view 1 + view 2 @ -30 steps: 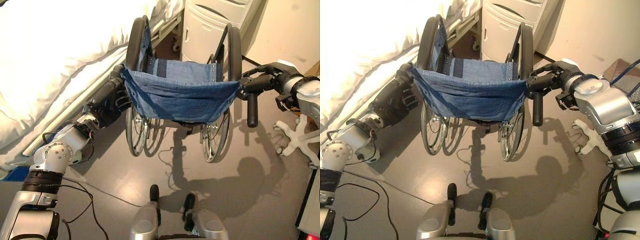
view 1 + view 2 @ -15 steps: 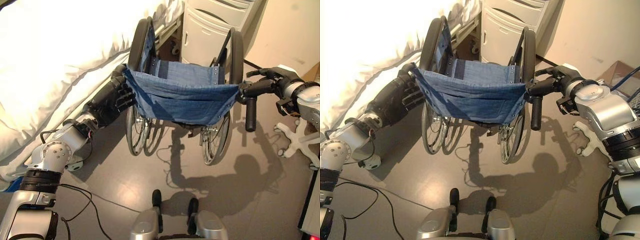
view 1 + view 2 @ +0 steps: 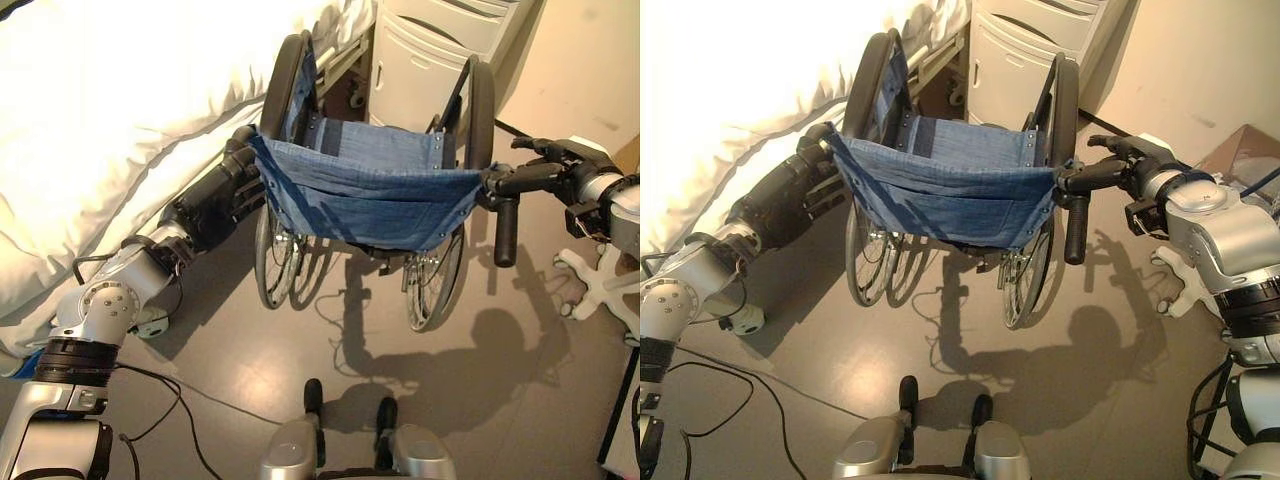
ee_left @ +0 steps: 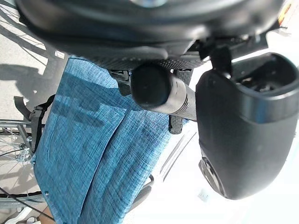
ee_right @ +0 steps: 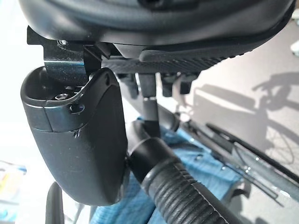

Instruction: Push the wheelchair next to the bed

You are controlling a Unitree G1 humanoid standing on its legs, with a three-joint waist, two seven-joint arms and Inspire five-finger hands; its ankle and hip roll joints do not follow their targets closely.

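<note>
The wheelchair (image 3: 370, 190), with a blue denim backrest and grey wheels, stands before me, its left wheel close beside the bed (image 3: 100, 120) with its white duvet. My left hand (image 3: 215, 200) reaches to the backrest's left corner. In the left wrist view its fingers and thumb (image 4: 238, 126) are open around the left push handle (image 4: 159, 91). My right hand (image 3: 565, 170) is at the right side, fingers (image 3: 1095, 178) straight and lying on the bend of the right push handle (image 3: 505, 230), whose black grip hangs down. The ribbed grip (image 5: 177, 191) passes between thumb and fingers.
A white cabinet (image 3: 440, 50) stands just beyond the wheelchair, against the wall. A white star-shaped stand base (image 3: 600, 290) lies on the floor at the right, near a cardboard box (image 3: 1240, 155). The bed's metal rail (image 3: 340, 65) runs by the left wheel.
The wheelchair has stayed nearly where it was, and both hands are still at it. The left arm is stretched about as far out as before. The view has shifted a little.
</note>
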